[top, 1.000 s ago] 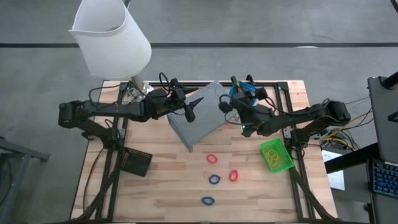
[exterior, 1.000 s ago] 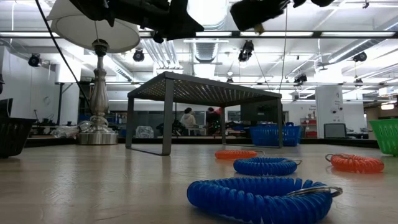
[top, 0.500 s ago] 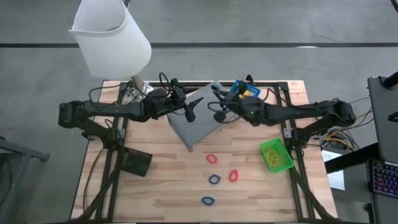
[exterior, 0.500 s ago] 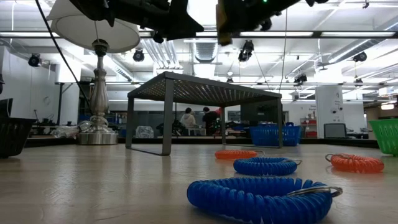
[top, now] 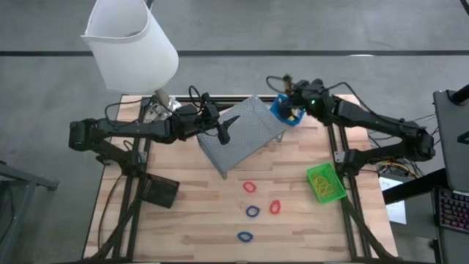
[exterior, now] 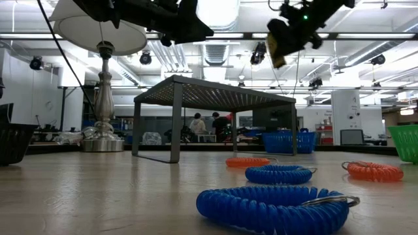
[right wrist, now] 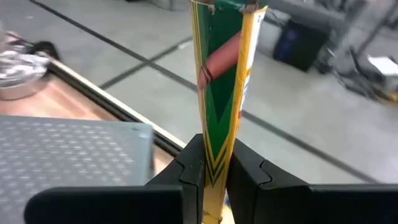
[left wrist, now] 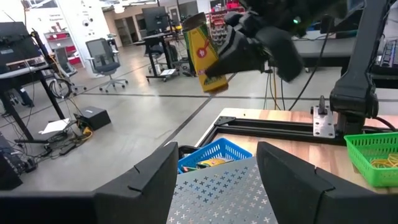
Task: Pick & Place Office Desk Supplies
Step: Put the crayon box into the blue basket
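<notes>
My right gripper (top: 290,103) hangs above the blue bin (top: 286,114) at the table's far right, shut on a flat yellow and green box (left wrist: 204,55) with a red mark. The left wrist view shows the blue bin (left wrist: 211,155) with yellow pieces lying in it. My left gripper (top: 221,132) hovers open over the grey perforated metal riser (top: 245,143), touching nothing. Red and blue coil loops (top: 252,210) lie on the wooden table near its front. A green bin (top: 325,182) sits at the right and a black bin (top: 160,191) at the left. My right gripper pinches the box between its two fingers (right wrist: 249,168) by one narrow end (right wrist: 214,158), the fingers pressing its two broad faces. The rest of the box sticks out beyond the fingertips, tilted. It is lifted clear, above the blue bin.
A lamp with a white shade (top: 132,48) and metal base (exterior: 103,140) stands at the far left corner. The riser (exterior: 209,98) stands on legs mid-table. Loops lie close to the low camera (exterior: 274,209). People stand far off in the room behind.
My right gripper, still shut on the box, has swung from over the riser's right side toward the table's far edge and now hangs over the blue bin. Its wrist has rolled and tipped on the way, turning the box about.
</notes>
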Controlling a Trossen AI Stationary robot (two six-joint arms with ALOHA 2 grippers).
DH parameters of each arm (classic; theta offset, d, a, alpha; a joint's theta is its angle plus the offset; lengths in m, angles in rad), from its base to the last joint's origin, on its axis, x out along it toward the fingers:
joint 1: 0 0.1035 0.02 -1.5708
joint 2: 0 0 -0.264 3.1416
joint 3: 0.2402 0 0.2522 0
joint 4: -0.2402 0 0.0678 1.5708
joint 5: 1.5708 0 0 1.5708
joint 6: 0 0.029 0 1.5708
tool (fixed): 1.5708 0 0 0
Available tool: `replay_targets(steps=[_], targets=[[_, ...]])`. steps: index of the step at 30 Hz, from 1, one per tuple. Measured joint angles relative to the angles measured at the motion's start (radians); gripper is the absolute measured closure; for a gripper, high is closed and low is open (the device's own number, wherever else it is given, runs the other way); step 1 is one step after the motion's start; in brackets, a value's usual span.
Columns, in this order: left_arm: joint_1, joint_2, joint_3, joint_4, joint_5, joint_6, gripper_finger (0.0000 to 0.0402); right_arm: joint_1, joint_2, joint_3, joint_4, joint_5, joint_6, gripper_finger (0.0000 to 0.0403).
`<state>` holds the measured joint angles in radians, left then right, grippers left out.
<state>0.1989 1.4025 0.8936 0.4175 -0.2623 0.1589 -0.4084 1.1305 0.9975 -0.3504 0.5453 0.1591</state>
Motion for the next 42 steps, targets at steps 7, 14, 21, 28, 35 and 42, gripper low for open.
replay_targets(steps=[7, 14, 21, 28, 35, 42], targets=[[0.000, 0.000, 0.000, -0.007, -0.005, 0.000, 0.0181, -0.148, 0.022, 0.022, -0.100, -0.120, 0.042, 0.0365], [0.000, 0.000, 0.000, -0.028, -0.007, -0.003, 0.0181, -0.313, 0.127, 0.097, -0.220, -0.263, 0.071, 0.0365], [0.000, 0.000, 0.000, -0.030, -0.007, -0.002, 0.0181, -0.397, 0.251, 0.167, -0.362, -0.268, 0.122, 0.0365], [0.000, 0.000, 0.000, -0.038, -0.007, -0.003, 0.0181, -0.433, 0.365, 0.162, -0.365, -0.386, 0.121, 0.0365], [0.000, 0.000, 0.000, -0.046, -0.007, -0.003, 0.0181, -0.447, 0.449, 0.161, -0.400, -0.393, 0.122, 0.0365], [0.000, 0.000, 0.000, -0.053, -0.007, -0.003, 0.0182, -0.446, 0.504, 0.160, -0.421, -0.401, 0.111, 0.0365]])
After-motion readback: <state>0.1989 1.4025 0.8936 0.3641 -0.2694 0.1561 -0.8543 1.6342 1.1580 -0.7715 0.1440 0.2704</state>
